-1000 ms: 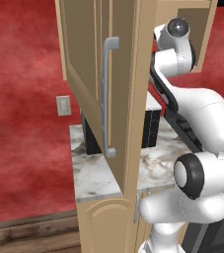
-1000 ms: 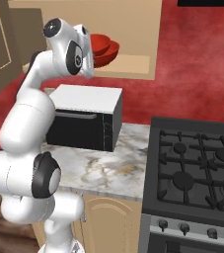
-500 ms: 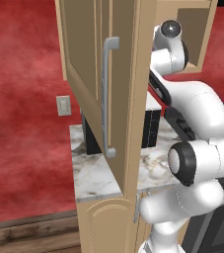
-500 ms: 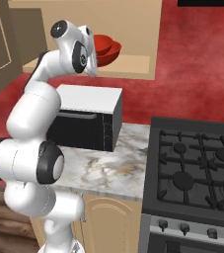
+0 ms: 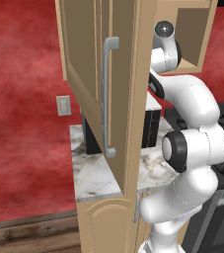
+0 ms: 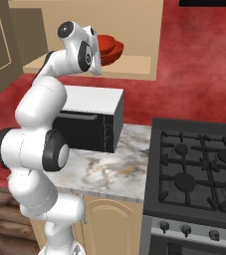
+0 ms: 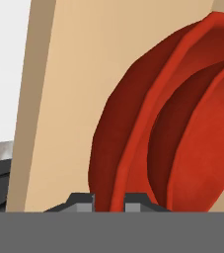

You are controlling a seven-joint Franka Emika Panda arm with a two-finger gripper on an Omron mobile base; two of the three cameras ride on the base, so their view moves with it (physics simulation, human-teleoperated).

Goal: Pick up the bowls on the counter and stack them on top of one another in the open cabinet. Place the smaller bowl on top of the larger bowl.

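Two glossy red bowls (image 6: 112, 48) hang nested from my gripper over the shelf of the open cabinet (image 6: 134, 65). In the hand view the larger bowl (image 7: 108, 143) is the outer one, and the smaller bowl (image 7: 207, 123) lies inside it. The larger bowl's bright rim runs down between the two close-set fingertips of my gripper (image 7: 109, 200), which looks shut on it. The cabinet's tan back wall (image 7: 69, 74) stands behind the bowls. In the left base view the cabinet door (image 5: 128, 74), with its grey bar handle (image 5: 108, 94), hides the hand and bowls.
A black and silver microwave (image 6: 84, 119) stands on the marble counter (image 6: 109, 172) under the cabinet. The black stovetop (image 6: 199, 164) lies to the right. The open door juts out over the counter (image 5: 93, 173) beside my arm.
My wrist has shifted a little further toward the cabinet and the upper arm has swung round. The red bowls have moved along with my gripper.
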